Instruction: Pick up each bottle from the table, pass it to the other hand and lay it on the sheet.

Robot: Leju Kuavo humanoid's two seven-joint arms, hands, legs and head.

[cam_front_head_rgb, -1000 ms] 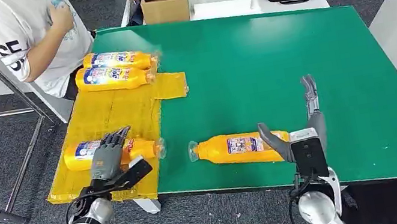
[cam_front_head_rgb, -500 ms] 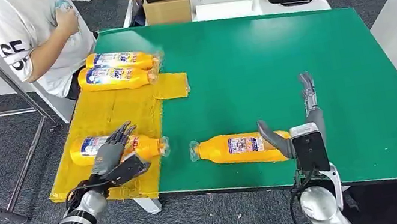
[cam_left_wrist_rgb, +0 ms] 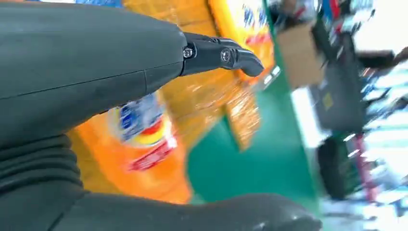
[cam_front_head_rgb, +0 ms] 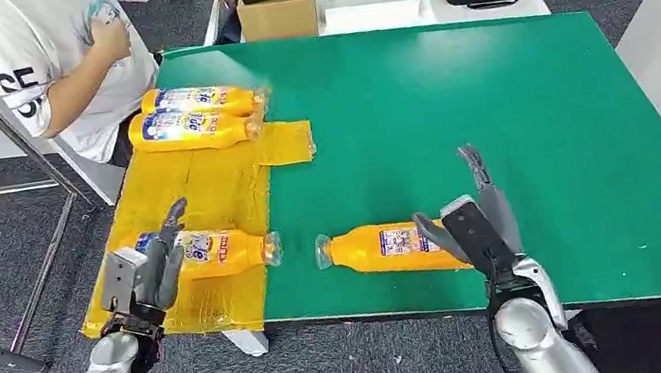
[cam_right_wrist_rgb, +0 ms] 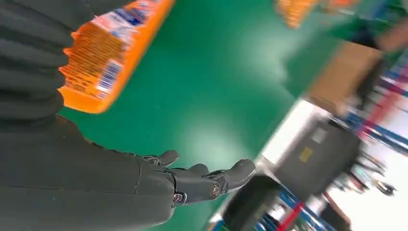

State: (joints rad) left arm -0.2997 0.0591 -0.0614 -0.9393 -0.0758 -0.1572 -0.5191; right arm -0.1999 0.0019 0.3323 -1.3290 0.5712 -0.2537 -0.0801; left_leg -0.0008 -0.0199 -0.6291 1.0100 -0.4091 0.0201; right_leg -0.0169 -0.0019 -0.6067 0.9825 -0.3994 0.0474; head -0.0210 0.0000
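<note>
Head view. We count three bottles on the yellow sheet (cam_front_head_rgb: pixel 176 197): two side by side at its 12 o'clock end (cam_front_head_rgb: pixel 190 98) (cam_front_head_rgb: pixel 190 129), and a third bottle (cam_front_head_rgb: pixel 215 249) lying near its 6 o'clock edge. The left hand (cam_front_head_rgb: pixel 149 267) sits at the base of that third bottle, fingers spread over it; it hovers open above the bottle, neither gripping nor resting there. A fourth bottle (cam_front_head_rgb: pixel 387 248) lies on the green table (cam_front_head_rgb: pixel 517 115), at 3 o'clock of the third, off the sheet. The right hand (cam_front_head_rgb: pixel 472 219) is at its base end, fingers wide, holding nothing. We judge three placed, one left to pick, pass and lay down. A person (cam_front_head_rgb: pixel 50 51) stands at 11 o'clock of the table.

Left wrist view. The left hand's fingers (cam_left_wrist_rgb: pixel 221 54) are extended above the third bottle (cam_left_wrist_rgb: pixel 144 144); the picture is blurred but there is no contact.

Right wrist view. The right hand's fingers (cam_right_wrist_rgb: pixel 207 179) are apart over bare green; the fourth bottle (cam_right_wrist_rgb: pixel 106 53) lies just beside the palm, not enclosed.
</note>
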